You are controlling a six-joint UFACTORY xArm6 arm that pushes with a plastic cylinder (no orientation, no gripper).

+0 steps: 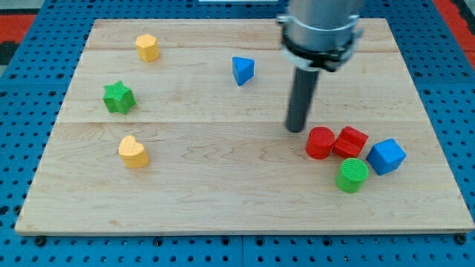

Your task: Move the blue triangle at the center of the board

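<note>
The blue triangle (242, 70) sits on the wooden board (223, 178), above the board's middle and a little left of the rod. My tip (296, 130) rests on the board right of centre, below and to the right of the blue triangle and well apart from it. It stands just left of the red cylinder (320, 142), not touching it.
A red block (349, 141), a blue cube (386, 156) and a green cylinder (352, 175) cluster with the red cylinder at the lower right. A yellow hexagon (147, 47), a green star (118, 97) and a yellow heart (133, 152) lie at the left.
</note>
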